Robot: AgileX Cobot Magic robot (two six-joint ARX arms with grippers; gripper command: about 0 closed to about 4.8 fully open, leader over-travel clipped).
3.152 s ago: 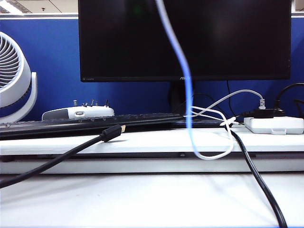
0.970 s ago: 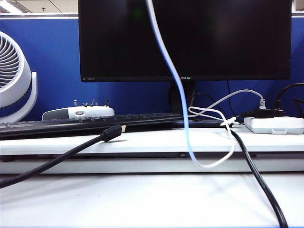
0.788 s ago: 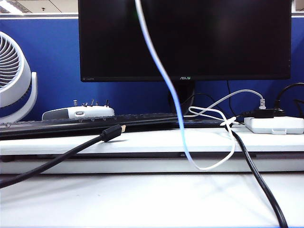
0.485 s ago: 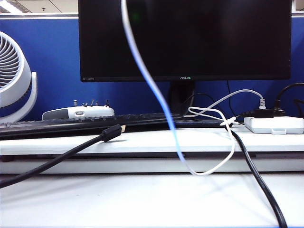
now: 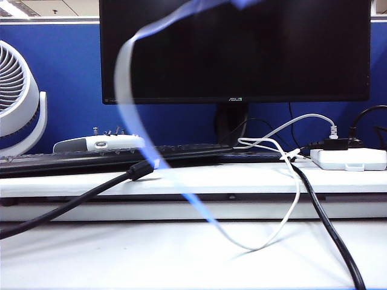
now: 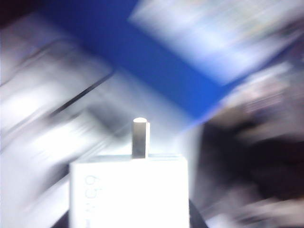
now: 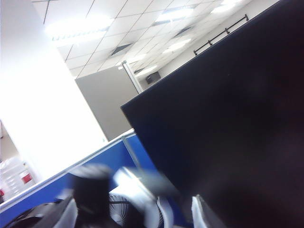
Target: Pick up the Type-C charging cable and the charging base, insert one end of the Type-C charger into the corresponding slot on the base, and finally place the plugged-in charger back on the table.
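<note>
Left gripper [image 6: 128,223], seen only by my left wrist camera, is clamped on the charging base [image 6: 128,190], prong up. My right gripper [image 7: 137,213] stands apart and blurred, facing the monitor [image 7: 228,123]. Only the exterior view shows the Type-C charging cable [image 5: 130,115] hanging blurred, looping onto the table [image 5: 121,254].

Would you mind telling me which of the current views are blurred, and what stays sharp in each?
Exterior view: the Type-C charging cable smears into a pale blue streak; the monitor and black cable are sharp. Left wrist view: the background is heavily motion-blurred, while the charging base stays fairly crisp. Right wrist view: the ceiling is sharp, the near claw fingers are soft.
</note>
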